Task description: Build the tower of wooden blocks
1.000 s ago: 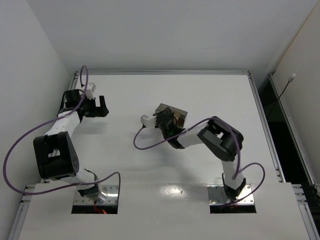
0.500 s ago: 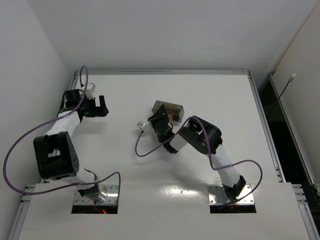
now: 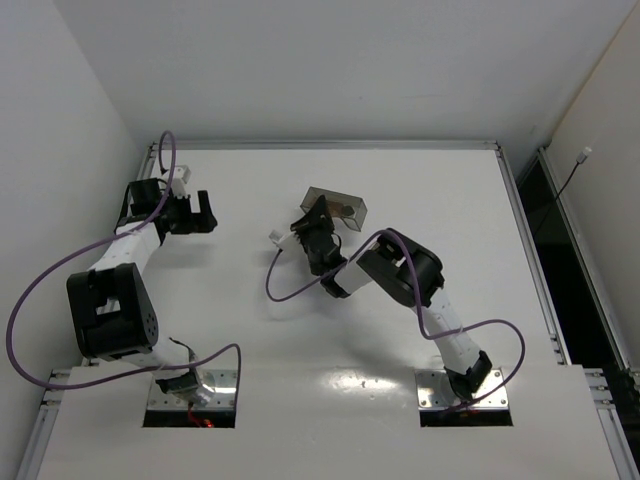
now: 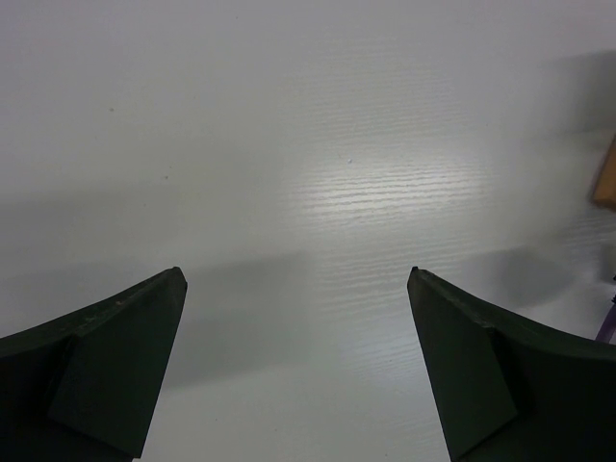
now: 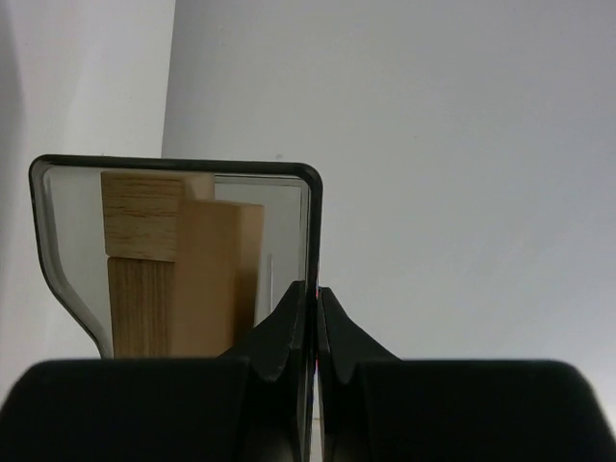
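Light tan wood blocks point(image 5: 178, 269), grain visible, lie inside translucent grey bin point(image 5: 67, 221), held tipped centre-far above white tabletop point(image 3: 450, 200). Bin wall clamped in right claw point(image 5: 310, 298). At far left, left claw point(image 4: 296, 276) apart over bare tabletop. White walls point(image 3: 300, 60) around.

Grainy matt wood blocks point(image 5: 144, 221); smooth translucent plastic bin point(image 5: 65, 231)

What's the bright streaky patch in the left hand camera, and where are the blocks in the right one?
Left wrist view: lamp glare off the glossy table, soft shadows under the open left gripper. Right wrist view: the wood blocks show through the open mouth of the translucent bin that the right gripper pinches. Top view: a smaller glare spot near the arm bases.
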Action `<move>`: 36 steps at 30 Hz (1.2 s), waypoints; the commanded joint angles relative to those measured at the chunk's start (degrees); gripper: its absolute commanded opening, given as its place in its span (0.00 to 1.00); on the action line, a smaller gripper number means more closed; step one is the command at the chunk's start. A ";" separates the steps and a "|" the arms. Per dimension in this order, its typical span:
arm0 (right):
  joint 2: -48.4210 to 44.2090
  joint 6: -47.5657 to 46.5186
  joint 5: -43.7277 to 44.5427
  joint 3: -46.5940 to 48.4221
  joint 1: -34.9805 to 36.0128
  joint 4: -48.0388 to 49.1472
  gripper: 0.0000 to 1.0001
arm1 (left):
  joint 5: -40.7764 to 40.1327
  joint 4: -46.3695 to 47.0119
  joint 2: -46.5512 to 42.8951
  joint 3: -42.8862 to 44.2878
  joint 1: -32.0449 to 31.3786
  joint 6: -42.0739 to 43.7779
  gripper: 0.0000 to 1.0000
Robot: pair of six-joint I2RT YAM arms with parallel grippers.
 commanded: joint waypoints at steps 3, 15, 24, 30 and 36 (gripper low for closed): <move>-1.78 -2.33 0.40 0.01 -0.04 31.07 0.00 | 0.19 2.17 -1.14 0.22 -0.35 -0.27 1.00; -3.01 -4.87 -3.37 1.84 -0.66 31.07 0.00 | 0.80 2.17 -1.14 0.22 -0.35 -0.27 1.00; -3.90 -5.49 -2.95 2.90 -0.04 31.07 0.00 | 1.33 2.17 -1.14 0.22 -0.35 -0.27 1.00; -3.37 -2.16 4.61 0.08 -0.04 30.29 0.00 | 1.33 2.17 -1.14 0.22 -0.35 -0.27 1.00; -17.05 28.64 16.91 11.10 -2.06 -14.61 0.00 | 1.95 2.17 -1.14 0.22 -0.35 -0.27 1.00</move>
